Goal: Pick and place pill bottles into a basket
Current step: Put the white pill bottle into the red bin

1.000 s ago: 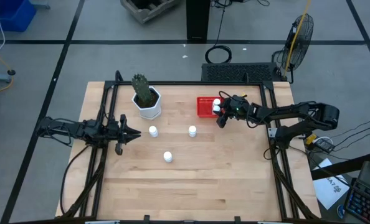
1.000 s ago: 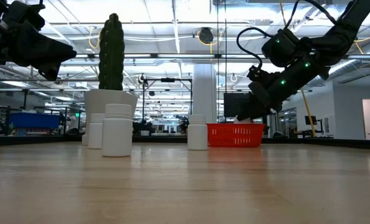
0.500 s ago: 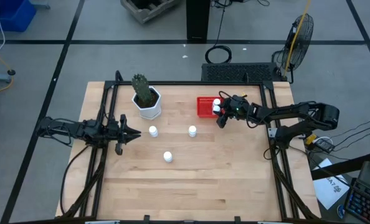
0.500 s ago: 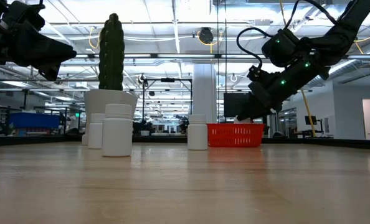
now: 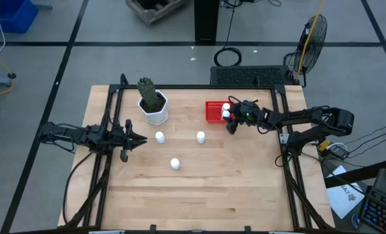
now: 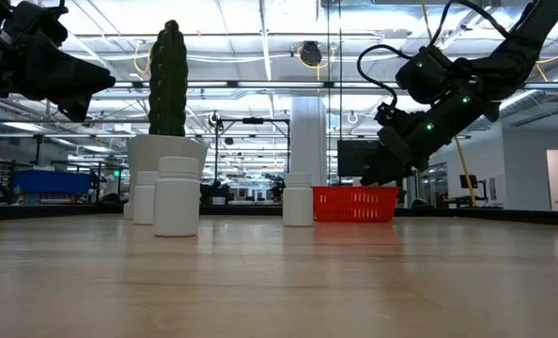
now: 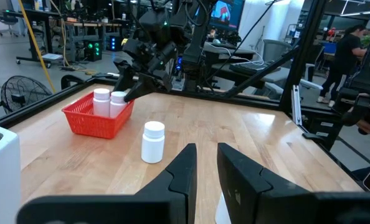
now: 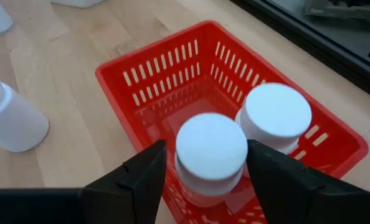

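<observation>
Your right gripper [image 8: 205, 163] has opened around a pill bottle [image 8: 210, 152] in the red basket [image 5: 214, 112], beside a second bottle [image 8: 275, 118] standing inside. Three more bottles [image 5: 200, 136] stand on the table [image 5: 232, 188]. Your left gripper [image 5: 132, 139], fingers nearly closed and empty, waits near the cactus pot [image 5: 155, 110].

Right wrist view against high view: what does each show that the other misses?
Only the right wrist view shows the right gripper with a finger on each side of a bottle in the basket, beside a second bottle. Only the high view shows the waiting left gripper, the cactus and all three bottles on the table. Both show the basket and its two bottles.
</observation>
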### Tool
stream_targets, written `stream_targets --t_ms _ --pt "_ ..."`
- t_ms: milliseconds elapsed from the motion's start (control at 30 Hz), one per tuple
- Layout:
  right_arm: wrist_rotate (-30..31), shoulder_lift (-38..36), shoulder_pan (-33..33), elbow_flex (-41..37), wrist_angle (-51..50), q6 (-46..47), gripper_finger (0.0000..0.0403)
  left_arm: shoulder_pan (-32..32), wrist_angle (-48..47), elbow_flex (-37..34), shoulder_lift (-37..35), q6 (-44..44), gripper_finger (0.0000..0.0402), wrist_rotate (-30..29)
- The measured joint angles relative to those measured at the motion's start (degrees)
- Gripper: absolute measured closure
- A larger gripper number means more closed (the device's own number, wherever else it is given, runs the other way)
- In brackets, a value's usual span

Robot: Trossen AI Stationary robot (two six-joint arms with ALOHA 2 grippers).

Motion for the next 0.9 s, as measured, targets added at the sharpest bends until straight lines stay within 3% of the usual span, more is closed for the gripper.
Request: stream_targets --t_ms 500,900 --pt "-0.02 -4.27 1.92 -0.13 3.04 -1.75 0.0181 0.0 0.06 0.0 -0.01 0.0 0.0334 0.01" --pt "0.0 -6.75 13.58 -0.13 11.36 -1.16 0.0181 -0.01 0.04 0.0 -0.02 0.0 0.0334 -0.02"
